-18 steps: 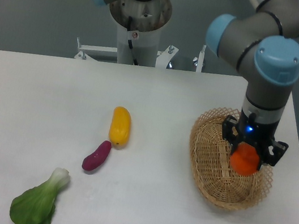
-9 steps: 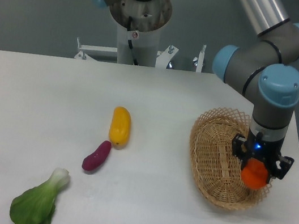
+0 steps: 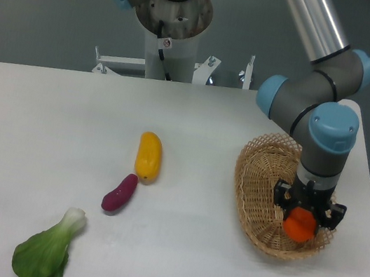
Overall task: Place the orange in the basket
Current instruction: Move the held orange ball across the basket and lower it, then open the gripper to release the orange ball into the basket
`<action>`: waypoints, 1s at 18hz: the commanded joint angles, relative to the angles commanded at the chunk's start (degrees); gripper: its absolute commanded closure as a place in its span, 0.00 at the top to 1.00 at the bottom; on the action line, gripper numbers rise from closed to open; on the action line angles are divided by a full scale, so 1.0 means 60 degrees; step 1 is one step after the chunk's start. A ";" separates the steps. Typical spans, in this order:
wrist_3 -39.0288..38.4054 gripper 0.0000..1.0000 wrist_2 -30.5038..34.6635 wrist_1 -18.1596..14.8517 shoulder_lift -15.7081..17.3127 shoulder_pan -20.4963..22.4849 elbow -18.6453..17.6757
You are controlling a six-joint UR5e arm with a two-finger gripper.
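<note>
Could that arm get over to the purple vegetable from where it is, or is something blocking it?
Probably yes. The purple vegetable lies in the open on the table, with only the yellow vegetable close by. But the pincer is shut on the orange over the basket, so that must go first.

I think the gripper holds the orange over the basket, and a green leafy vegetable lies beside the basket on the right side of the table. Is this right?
Not quite. The gripper does hold the orange over the basket, but the fixed camera shows the green leafy vegetable at the table's front left, far from the basket.
</note>
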 joint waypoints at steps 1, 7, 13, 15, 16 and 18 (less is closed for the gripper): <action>-0.0029 0.53 0.0000 0.0000 0.0000 0.0000 0.0000; 0.0014 0.60 0.0044 0.0000 -0.0132 -0.0059 -0.0029; 0.0088 0.99 0.0073 0.0000 -0.0118 -0.0088 0.0015; 0.0088 1.00 0.0073 0.0000 -0.0088 -0.0088 0.0015; 0.0102 1.00 0.0073 0.0000 -0.0074 -0.0088 0.0029; 0.0088 1.00 0.0073 0.0000 -0.0044 -0.0088 0.0029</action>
